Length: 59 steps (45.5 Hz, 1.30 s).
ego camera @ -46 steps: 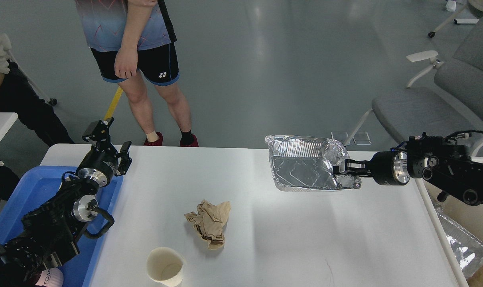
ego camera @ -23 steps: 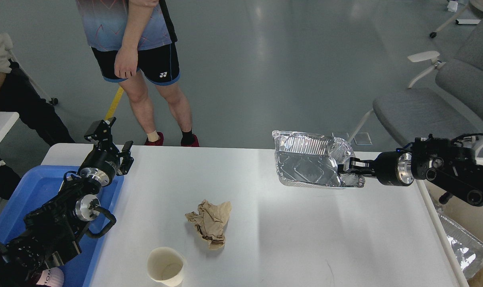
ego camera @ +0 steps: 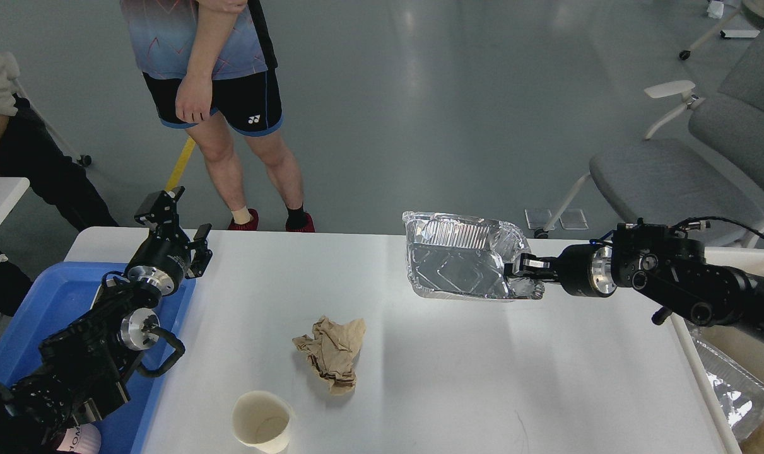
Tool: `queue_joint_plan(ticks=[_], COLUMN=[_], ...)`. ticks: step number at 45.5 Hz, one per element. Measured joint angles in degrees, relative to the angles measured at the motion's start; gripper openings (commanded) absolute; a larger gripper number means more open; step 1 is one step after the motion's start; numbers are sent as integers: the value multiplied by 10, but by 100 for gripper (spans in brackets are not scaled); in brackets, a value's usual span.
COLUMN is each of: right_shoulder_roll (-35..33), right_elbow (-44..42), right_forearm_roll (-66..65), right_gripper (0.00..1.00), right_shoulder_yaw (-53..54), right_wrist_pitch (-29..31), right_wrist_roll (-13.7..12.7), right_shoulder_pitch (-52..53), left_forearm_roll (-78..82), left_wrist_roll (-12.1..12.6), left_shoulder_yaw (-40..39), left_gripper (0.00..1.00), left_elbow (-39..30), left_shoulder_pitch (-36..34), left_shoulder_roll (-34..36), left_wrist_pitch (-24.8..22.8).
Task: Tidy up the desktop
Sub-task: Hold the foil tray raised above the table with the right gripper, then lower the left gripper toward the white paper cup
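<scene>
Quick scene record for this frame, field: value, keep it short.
desktop: white, holds paper and cup
foil tray: lifted above the far side, tilted, held by its right rim
right gripper: shut on foil tray
left gripper: over the blue bin's far corner, holds nothing; fingers too dark to tell
crumpled paper: brown, lying mid-desktop
cup: upright, near edge, looks empty
blue bin: left of the desktop
second foil tray: below the desktop's right edge
person: standing beyond the far edge

A bystander (ego camera: 221,101) stands beyond the white desktop; what looks like foil (ego camera: 732,388) lies low right.
</scene>
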Motion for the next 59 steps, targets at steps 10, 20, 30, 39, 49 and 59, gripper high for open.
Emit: queue_joint_plan(ticks=[10, 20, 30, 39, 49, 59], right_shoulder_roll=[10, 10, 11, 18, 23, 42], right_elbow=[-8, -8, -7, -8, -9, -21], right_forearm_roll=[1, 2, 2, 2, 1, 1], right_gripper=[0, 0, 0, 0, 0, 0], right_shoulder_yaw=[0, 0, 0, 0, 0, 0], right_wrist_pitch=[0, -1, -1, -3, -4, -4], right_wrist_roll=[0, 0, 0, 0, 0, 0], right_shoulder_pitch=[5, 5, 4, 5, 7, 14], left_forearm_roll=[0, 3, 28, 32, 34, 53], left_wrist_roll=[0, -11, -36, -19, -10, -13], left_shoulder_yaw=[0, 0, 18, 123, 360, 631], left_gripper=[89, 96, 96, 96, 96, 96], left_elbow=[0, 1, -3, -39, -207, -344], left_shoulder_pitch=[-4, -4, -6, -46, -129, -297], left_shoulder_roll=[0, 1, 3, 72, 247, 389], left_wrist_pitch=[1, 11, 13, -20, -30, -43])
